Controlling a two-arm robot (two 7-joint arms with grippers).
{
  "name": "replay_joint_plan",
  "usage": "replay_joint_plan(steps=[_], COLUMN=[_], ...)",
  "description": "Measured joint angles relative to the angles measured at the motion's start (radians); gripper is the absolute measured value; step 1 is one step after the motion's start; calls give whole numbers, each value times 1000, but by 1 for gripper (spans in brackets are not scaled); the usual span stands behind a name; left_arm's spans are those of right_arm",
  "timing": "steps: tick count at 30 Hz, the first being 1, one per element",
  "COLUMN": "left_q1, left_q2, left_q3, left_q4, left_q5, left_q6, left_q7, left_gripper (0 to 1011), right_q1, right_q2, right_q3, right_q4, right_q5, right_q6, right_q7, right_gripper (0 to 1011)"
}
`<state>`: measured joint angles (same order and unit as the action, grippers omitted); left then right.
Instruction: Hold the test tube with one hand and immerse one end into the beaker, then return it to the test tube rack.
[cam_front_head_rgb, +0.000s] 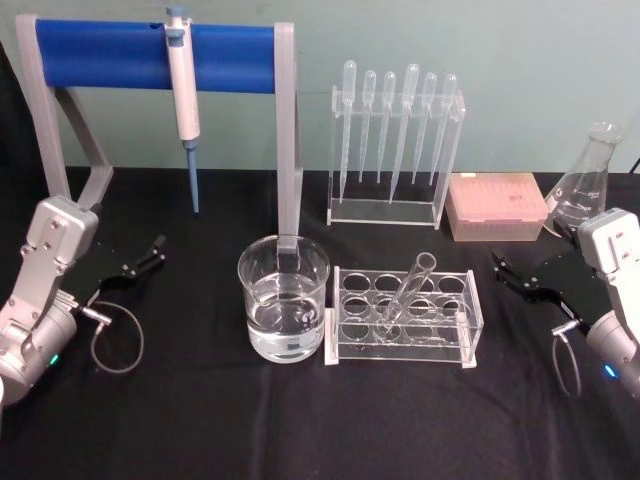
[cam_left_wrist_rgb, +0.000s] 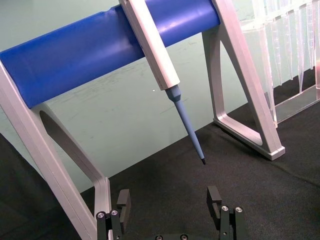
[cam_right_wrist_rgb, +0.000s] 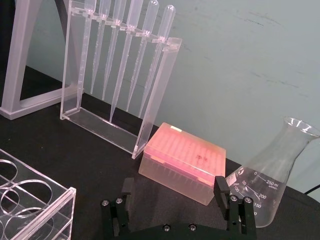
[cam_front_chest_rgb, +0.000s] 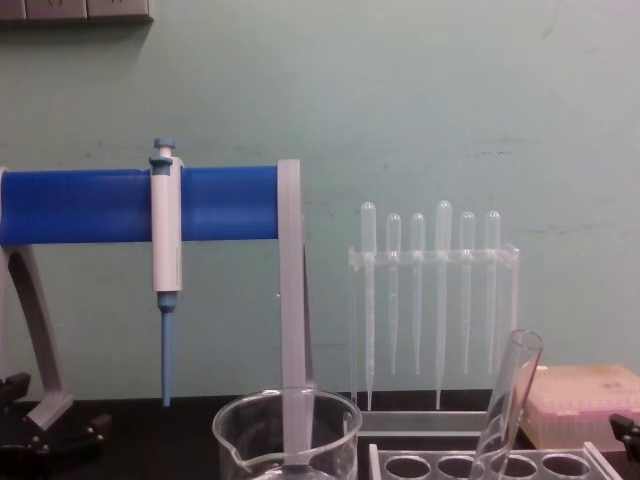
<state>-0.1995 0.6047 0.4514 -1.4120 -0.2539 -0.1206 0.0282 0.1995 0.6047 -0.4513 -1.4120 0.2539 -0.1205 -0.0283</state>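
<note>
Head view, from the left: the left pincer (cam_front_head_rgb: 152, 250) hovers low over the black surface (cam_front_head_rgb: 200, 420) beside the foot of the blue-barred stand (cam_front_head_rgb: 110, 52). Its two fingers are spread apart with nothing between them, as the left wrist view (cam_left_wrist_rgb: 169, 200) confirms. A grey-and-blue pipettor (cam_front_head_rgb: 182, 90) hangs from the bar. The beaker (cam_front_head_rgb: 284, 300) comes next and is partly filled with clear liquid. One leg of the stand shows through its glass, so the far rim is hard to trace.

Just beside the beaker on its right sits the clear test tube rack (cam_front_head_rgb: 463, 340). The test tube (cam_front_head_rgb: 405, 295) stands in one of its middle holes and leans so that its open rim points up and to the right. Its rounded bottom is seen only through the acrylic, and I cannot tell which row holds it.

Behind the rack are the plastic pipettes (cam_front_head_rgb: 395, 120) in their holder, then a pink tip box (cam_front_head_rgb: 495, 205) and a conical flask (cam_front_head_rgb: 585, 180). The right pincer (cam_front_head_rgb: 503, 268) hangs just off the rack's right end, apart from the tube. Its fingers are parted and hold nothing, which the right wrist view (cam_right_wrist_rgb: 172, 187) also shows.

In the chest view the lower parts of the beaker (cam_front_chest_rgb: 287, 430), tube (cam_front_chest_rgb: 508, 405) and rack (cam_front_chest_rgb: 480, 465) are cut off.
</note>
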Motion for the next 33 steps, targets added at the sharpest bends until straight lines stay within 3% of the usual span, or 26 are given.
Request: replay_joint_plan(steps=[18,25,33], left_q1=[0,0,0], left_q2=[0,0,0], left_q3=[0,0,0], left_q4=[0,0,0], left_q5=[0,0,0], left_q6=[0,0,0], left_q7=[0,0,0], left_gripper=[1000,1000,1000], right_q1=[-8,-37,-109], right_q2=[-5,3,52], right_q3=[16,62,138], right_q4=[-16,-77,-184], right_q5=[0,27,109], right_q6=[-1,5,4], right_q7=[12,31,103], right_gripper=[1003,1003,1003])
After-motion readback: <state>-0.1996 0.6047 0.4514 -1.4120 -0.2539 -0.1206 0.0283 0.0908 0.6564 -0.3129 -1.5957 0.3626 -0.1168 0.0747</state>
